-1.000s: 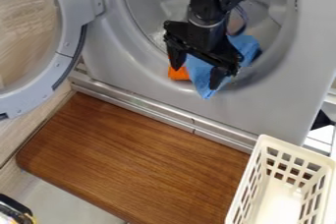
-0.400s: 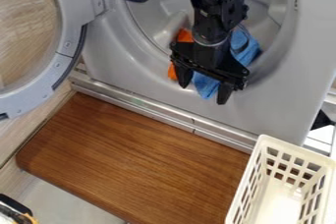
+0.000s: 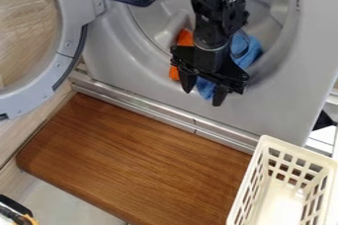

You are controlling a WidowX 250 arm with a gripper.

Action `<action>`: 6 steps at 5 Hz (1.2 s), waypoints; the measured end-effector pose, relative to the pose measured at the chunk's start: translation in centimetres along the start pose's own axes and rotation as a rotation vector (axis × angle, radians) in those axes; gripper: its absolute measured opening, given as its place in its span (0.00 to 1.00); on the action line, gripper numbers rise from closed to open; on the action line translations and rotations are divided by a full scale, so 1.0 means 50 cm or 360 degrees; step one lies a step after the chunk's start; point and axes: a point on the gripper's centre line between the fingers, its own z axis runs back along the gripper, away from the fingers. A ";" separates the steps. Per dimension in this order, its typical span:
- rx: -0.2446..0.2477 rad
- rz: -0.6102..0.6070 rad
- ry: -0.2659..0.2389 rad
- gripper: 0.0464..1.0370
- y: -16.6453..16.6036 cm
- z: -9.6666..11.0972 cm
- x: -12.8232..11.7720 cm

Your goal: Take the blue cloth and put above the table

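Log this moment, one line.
black two-finger claw: open, over blue cloth | blue cloth: round grey opening, by orange item | brown wooden table: cloth not yet there

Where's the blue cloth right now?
In the camera view, the blue cloth is at the drum opening, right of the orange item, partly behind the gripper.

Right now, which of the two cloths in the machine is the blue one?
The cloth on the right, partly behind the gripper; the left one is orange.
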 end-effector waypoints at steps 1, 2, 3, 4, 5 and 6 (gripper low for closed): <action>0.0002 -0.0029 0.0012 0.30 -0.001 -0.003 0.000; -0.0003 -0.0056 0.0018 0.09 -0.006 -0.001 0.000; 0.0031 -0.0127 0.0009 0.01 0.001 0.014 0.017; 0.0193 -0.0218 -0.0166 0.01 0.057 0.110 0.057; 0.0374 -0.0264 -0.0237 0.01 0.084 0.201 0.053; 0.0387 -0.0266 -0.0118 0.01 0.062 0.215 0.017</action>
